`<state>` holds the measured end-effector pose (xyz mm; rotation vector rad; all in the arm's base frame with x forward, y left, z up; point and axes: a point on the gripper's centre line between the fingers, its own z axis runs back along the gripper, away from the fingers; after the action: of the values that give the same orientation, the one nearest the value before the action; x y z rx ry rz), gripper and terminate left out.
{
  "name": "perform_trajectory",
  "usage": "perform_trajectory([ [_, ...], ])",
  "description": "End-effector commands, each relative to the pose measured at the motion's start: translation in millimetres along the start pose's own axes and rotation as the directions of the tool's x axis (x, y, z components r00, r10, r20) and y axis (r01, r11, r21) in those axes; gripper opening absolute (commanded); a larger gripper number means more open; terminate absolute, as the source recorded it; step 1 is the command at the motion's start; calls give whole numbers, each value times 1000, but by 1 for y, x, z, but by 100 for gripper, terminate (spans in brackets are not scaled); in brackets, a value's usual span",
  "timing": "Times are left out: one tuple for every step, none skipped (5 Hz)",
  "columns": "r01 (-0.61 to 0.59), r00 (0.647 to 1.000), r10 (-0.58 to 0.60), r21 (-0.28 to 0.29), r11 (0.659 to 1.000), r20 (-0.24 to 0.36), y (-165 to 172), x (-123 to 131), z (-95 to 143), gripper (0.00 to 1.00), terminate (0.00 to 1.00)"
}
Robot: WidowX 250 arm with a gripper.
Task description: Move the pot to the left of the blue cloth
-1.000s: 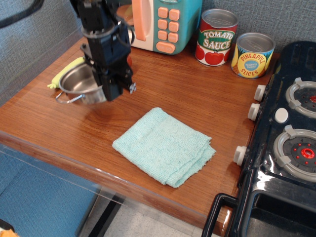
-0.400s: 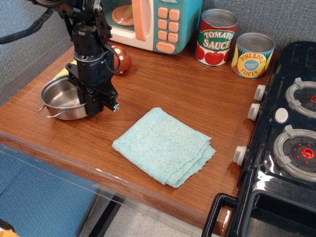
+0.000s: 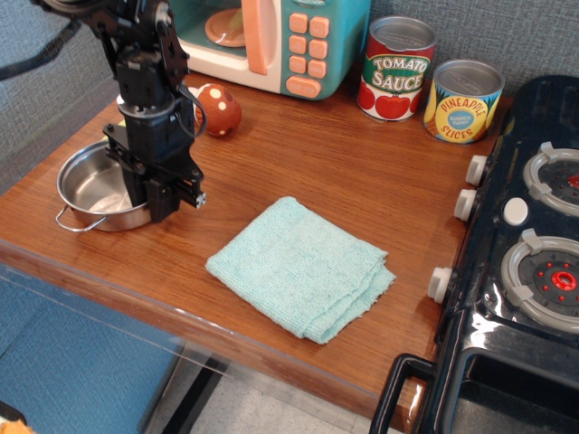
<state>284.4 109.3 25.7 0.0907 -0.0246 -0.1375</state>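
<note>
The shiny steel pot (image 3: 90,185) is at the table's left side, near the front-left edge, with one wire loop handle pointing toward the front. The black gripper (image 3: 152,206) comes down from above over the pot's right rim and looks shut on it; the arm hides that part of the rim. The pale aqua-blue cloth (image 3: 303,268) lies folded and flat in the middle of the table, to the right of the pot and apart from it.
A red spotted mushroom toy (image 3: 218,109) sits just behind the gripper. A toy microwave (image 3: 289,41), a tomato sauce can (image 3: 396,69) and a pineapple can (image 3: 463,101) line the back. A black toy stove (image 3: 534,262) fills the right side. The wooden table's front edge (image 3: 136,287) runs close to the pot.
The gripper and the pot have moved together to the left and toward the front edge. The mushroom toy behind them has come into view. The cloth has not moved.
</note>
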Motion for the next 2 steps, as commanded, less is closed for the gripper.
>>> perform_trajectory([
  [-92,988,89,14,996,129,3,11,57,100,0],
  [-140,980,145,-45,989,139,4,14,65,100,0],
])
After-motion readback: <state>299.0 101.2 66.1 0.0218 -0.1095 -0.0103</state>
